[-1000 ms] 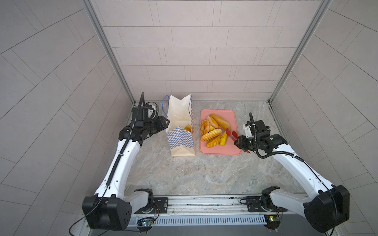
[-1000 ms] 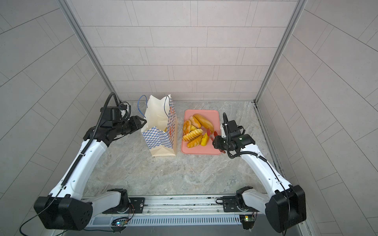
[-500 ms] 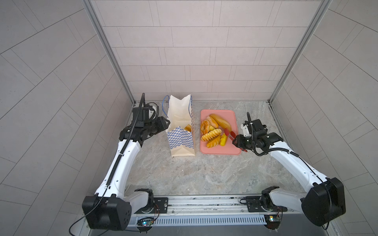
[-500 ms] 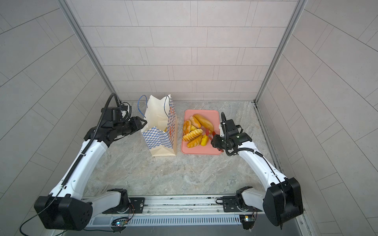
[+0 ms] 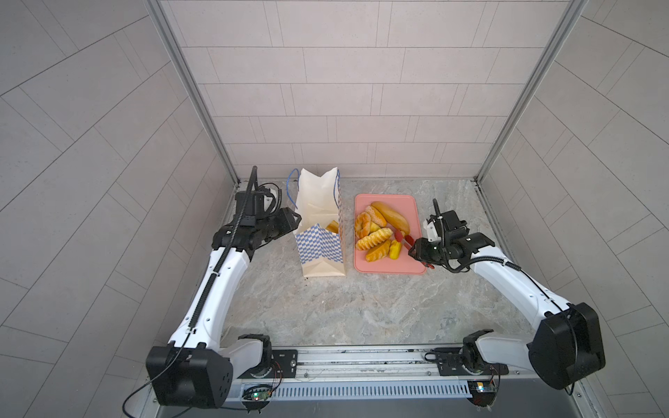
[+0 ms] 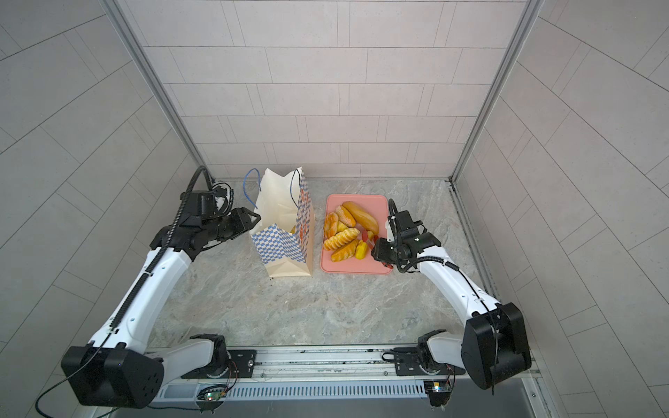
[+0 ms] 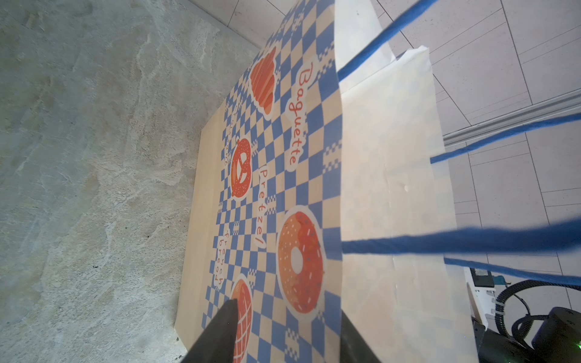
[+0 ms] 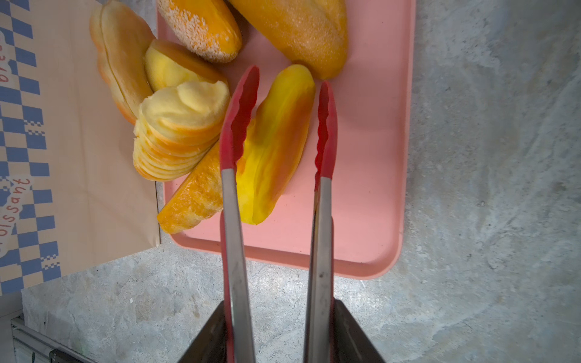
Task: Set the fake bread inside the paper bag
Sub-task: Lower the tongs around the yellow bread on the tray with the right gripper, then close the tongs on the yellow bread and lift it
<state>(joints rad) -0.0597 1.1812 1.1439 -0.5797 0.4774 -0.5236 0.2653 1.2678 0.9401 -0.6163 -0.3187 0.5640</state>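
Both arms reach forward, elbows bent. The left tool (image 5: 296, 219) points right with jaws apart (raised above the table); the right tool (image 5: 413, 249) points left, clamped on tongs (image 8: 234, 239).

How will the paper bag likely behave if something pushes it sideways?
The bag stands tall on a narrow base, so a sideways push would probably tip it. Its thin paper walls likely bend easily and look light. Only one bread shows inside, so little weighs it down.
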